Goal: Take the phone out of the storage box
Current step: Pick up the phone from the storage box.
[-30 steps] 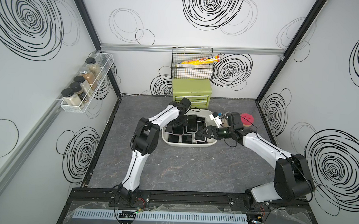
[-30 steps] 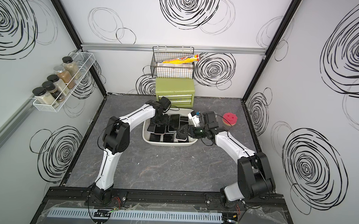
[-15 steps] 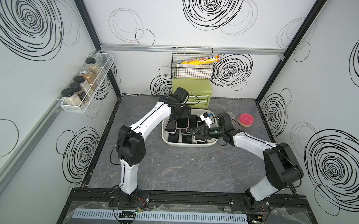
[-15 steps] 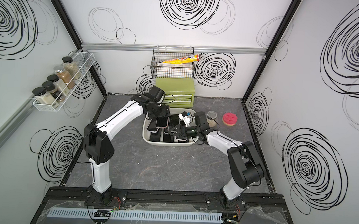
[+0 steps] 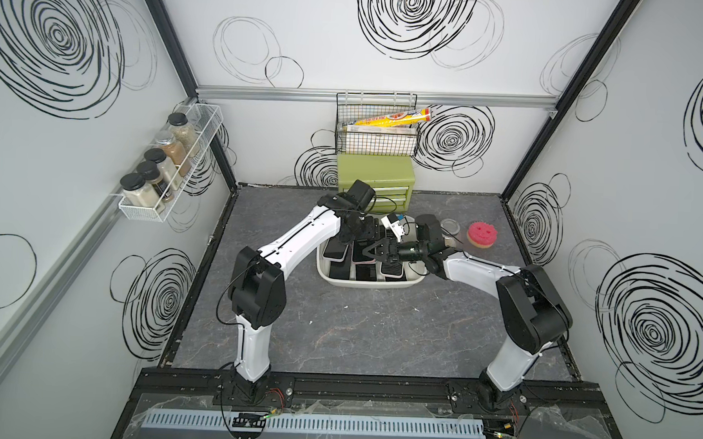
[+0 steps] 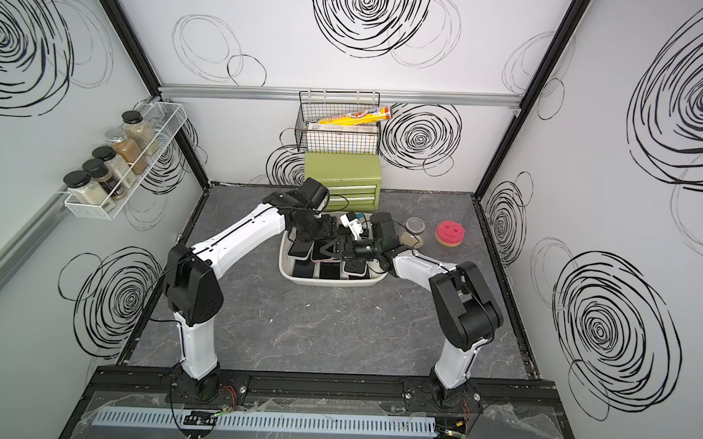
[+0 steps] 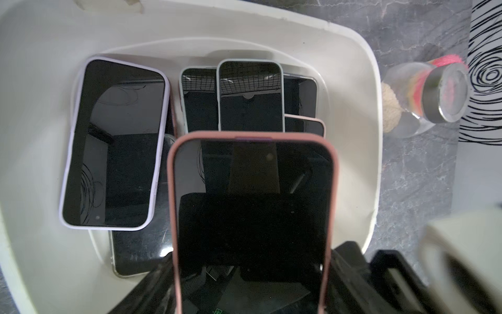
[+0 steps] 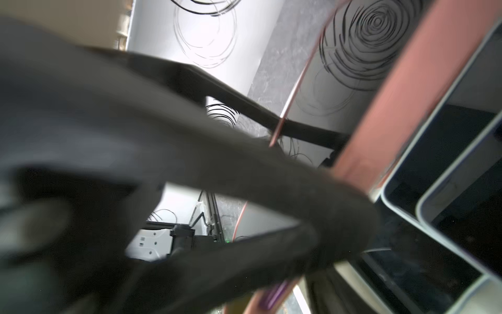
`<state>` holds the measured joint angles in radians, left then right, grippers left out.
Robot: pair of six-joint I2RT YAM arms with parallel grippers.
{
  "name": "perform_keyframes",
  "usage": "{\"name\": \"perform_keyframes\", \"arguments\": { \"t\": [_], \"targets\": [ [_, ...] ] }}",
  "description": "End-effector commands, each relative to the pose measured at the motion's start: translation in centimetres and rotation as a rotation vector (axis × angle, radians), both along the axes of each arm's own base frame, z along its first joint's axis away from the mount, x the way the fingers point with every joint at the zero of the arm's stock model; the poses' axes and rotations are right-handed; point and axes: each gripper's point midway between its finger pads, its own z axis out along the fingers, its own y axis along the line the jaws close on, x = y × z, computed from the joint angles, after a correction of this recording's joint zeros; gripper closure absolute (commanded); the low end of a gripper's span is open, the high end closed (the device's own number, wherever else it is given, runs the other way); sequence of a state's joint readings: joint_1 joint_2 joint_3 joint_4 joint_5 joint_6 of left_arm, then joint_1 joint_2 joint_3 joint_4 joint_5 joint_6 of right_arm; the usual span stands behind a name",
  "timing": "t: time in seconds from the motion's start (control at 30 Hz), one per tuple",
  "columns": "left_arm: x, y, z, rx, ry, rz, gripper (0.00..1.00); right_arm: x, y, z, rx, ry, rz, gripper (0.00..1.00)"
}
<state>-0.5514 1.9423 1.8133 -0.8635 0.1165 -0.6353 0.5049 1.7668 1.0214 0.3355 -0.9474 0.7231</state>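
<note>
Over the storage box, the left gripper clamps the pink-cased phone, tilted above the other phones lying inside; the right gripper sits at its edge, grip unclear.

Both top views: bright, even, diffuse overhead light; white walls near washed out; shadows under arms on worktop soft, faint. Wide-angle bend bows frame posts toward edges. Focus sharp throughout.
Left wrist view: dimmer; storage box wall evenly lit; glossy phone screens mirror wire grid and swirls; pink-cased phone close to lens, slightly soft.
Right wrist view: heavy blur; right pincer, fingers dark, out of focus; wall behind blown out.
</note>
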Motion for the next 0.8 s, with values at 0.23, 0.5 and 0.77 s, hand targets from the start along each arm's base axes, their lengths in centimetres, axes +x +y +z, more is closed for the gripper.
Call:
{"name": "perform_keyframes", "arguments": {
  "t": [0.23,0.5,0.77],
  "targets": [
    [-1.9,-2.0,4.4,-0.158,-0.049,-0.028,0.5,1.7,-0.1,2.1,-0.046,-0.089,-0.068,0.83],
    [0.0,-0.7,7.1,-0.229,-0.105,0.021,0.06,0.7,-3.8,2.4,-0.19,-0.108,-0.124,1.0],
    [3.3,2.3,11.0,-0.288,-0.197,0.099,0.01,-0.4,-12.3,5.3,-0.322,-0.142,-0.306,1.0]
  ]
}}
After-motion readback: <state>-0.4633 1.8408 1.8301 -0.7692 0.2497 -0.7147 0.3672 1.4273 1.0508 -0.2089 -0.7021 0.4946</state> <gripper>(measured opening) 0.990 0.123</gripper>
